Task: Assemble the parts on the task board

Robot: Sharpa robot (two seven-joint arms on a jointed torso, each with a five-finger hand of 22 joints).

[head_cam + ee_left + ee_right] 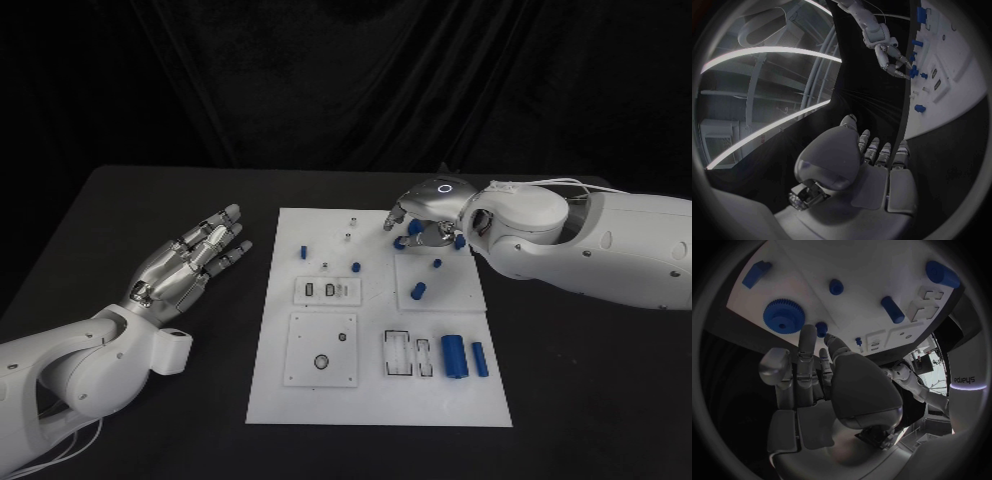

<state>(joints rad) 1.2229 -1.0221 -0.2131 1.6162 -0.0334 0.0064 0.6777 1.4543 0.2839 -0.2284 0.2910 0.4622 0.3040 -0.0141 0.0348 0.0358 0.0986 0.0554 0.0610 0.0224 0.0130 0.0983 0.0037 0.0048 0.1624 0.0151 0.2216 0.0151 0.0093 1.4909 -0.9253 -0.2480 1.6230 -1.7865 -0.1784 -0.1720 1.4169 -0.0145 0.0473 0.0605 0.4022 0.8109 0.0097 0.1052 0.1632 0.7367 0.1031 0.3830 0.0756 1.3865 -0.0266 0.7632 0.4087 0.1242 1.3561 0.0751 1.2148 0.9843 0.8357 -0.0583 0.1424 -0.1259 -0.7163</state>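
Blue gear [784,316] partly hidden by right robot hand [428,212]

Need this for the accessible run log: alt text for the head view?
The right robot hand hovers over the far right corner of the white task board among small blue parts, holding nothing that can be made out. The left robot hand hovers open, fingers apart, above the black table left of the board. Two blue cylinders lie near the board's near right side.
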